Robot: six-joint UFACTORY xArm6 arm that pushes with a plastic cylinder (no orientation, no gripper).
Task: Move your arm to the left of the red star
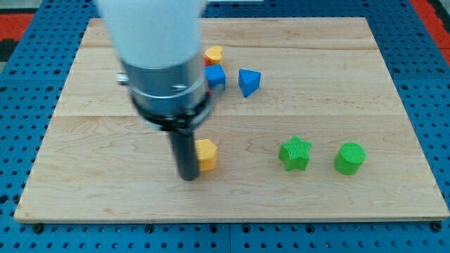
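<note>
Wooden counter, pale planks, carries six blocks that we can name and one that we cannot. Our tip rests on the counter at the view's lower left of centre, with the yellow block touching the rod's right side. The red star is not readable as a shape. Only a red sliver shows at the right edge of the arm housing, just left of the blue cube. We judge that the star sits there, mostly hidden behind the housing. If so, the target lies toward the view's top from the tip and slightly right. The spot to reach, on the star's left, is then also under the housing, well above the tip. No long axis can be read from so little. Pincer: none is fitted, as the arm ends in a plain rod, so it neither clasps nor lets go of anything and only presses against the yellow block. Other items: orange heart above the blue cube, blue wedge-like block to the cube's right, and green star and green cylinder well apart at the view's right.
</note>
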